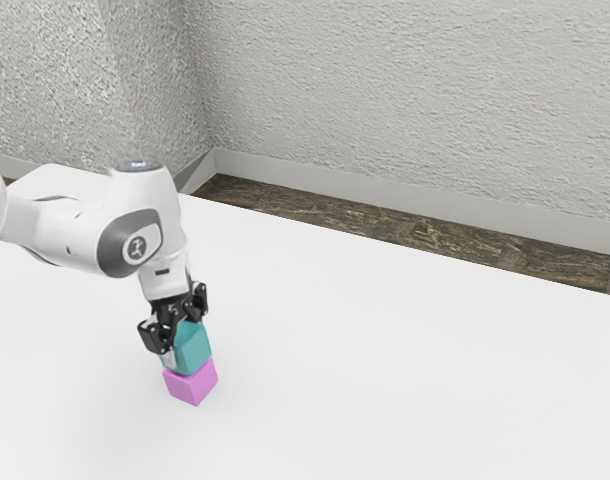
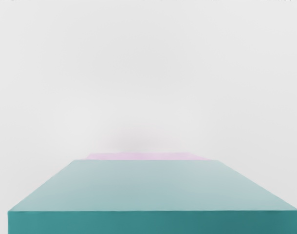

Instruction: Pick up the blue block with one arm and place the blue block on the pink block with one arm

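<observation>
- Your gripper [image 1: 177, 322] is down low, fingers pinching the blue block [image 1: 193, 350] from two sides.
- It's sitting squarely atop the pink block [image 1: 190, 382] on the white table [image 1: 405, 340].

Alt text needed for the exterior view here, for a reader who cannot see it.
A black gripper on a white Franka arm is closed on a teal block that sits on top of a pink block, toward the exterior view's lower left on a white table. Behind the table are a dark floor strip and grey textured walls.
</observation>
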`<action>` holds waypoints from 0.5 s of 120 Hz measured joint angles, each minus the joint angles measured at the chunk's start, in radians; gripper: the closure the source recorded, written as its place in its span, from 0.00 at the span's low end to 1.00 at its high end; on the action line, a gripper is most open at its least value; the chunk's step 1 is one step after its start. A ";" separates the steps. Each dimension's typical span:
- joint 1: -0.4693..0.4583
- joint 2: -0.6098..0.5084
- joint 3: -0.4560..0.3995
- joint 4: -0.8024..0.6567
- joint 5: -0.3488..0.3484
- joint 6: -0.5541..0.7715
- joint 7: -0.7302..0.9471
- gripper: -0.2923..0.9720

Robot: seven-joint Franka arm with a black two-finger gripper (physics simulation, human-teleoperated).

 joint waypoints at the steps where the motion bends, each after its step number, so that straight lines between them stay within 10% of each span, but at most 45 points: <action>1: 0.000 0.000 0.000 0.000 0.000 0.000 0.000 0.47; 60: -0.014 -0.181 -0.001 0.035 -0.051 -0.131 0.008 0.26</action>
